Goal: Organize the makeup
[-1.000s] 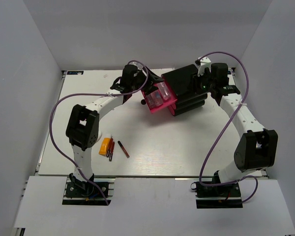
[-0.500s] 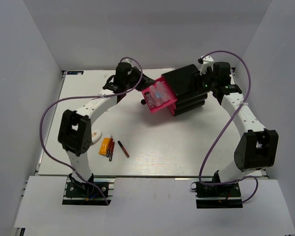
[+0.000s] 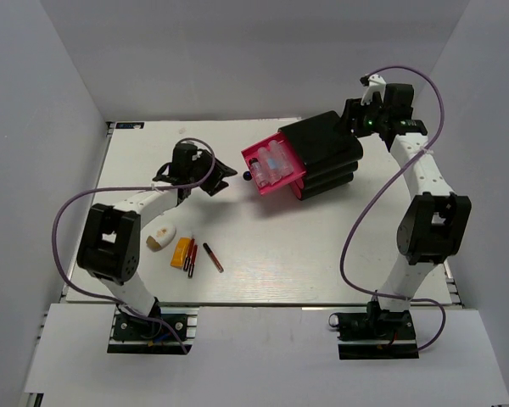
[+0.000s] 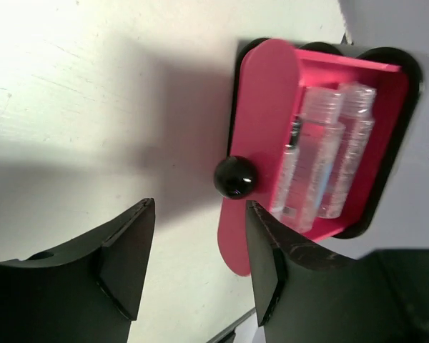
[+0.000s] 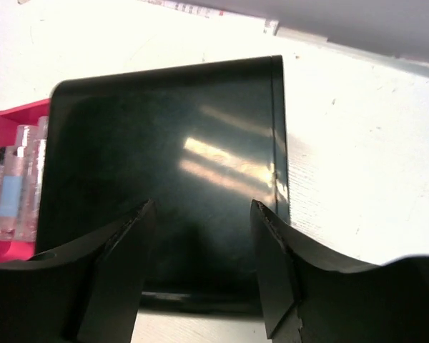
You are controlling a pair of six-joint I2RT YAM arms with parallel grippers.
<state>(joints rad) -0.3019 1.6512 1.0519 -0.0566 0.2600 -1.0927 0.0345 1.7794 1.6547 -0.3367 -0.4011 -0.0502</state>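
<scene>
The black box (image 3: 327, 157) lies at the back right with its top pink drawer (image 3: 270, 167) pulled out. Three clear little bottles (image 4: 329, 153) lie side by side inside the drawer. My left gripper (image 3: 220, 181) (image 4: 199, 268) stands open just left of the drawer's black knob (image 4: 235, 176), touching nothing. Open as well, my right gripper (image 3: 355, 127) (image 5: 200, 271) hovers over the box's rear top (image 5: 164, 164). Near the left front lie a white-tan piece (image 3: 161, 237), an orange tube (image 3: 182, 252), a red pencil (image 3: 192, 258) and a dark pencil (image 3: 213, 257).
The pink drawer front (image 4: 261, 143) sticks out toward the left arm. More drawers (image 3: 329, 181) stay shut below the open one. Grey walls close in the white table (image 3: 305, 246) on three sides. Purple cables loop over both arms.
My left gripper has drawn back left and nearer from the drawer, uncovering the white-tan piece. My right gripper has lifted back off the box and opened wider.
</scene>
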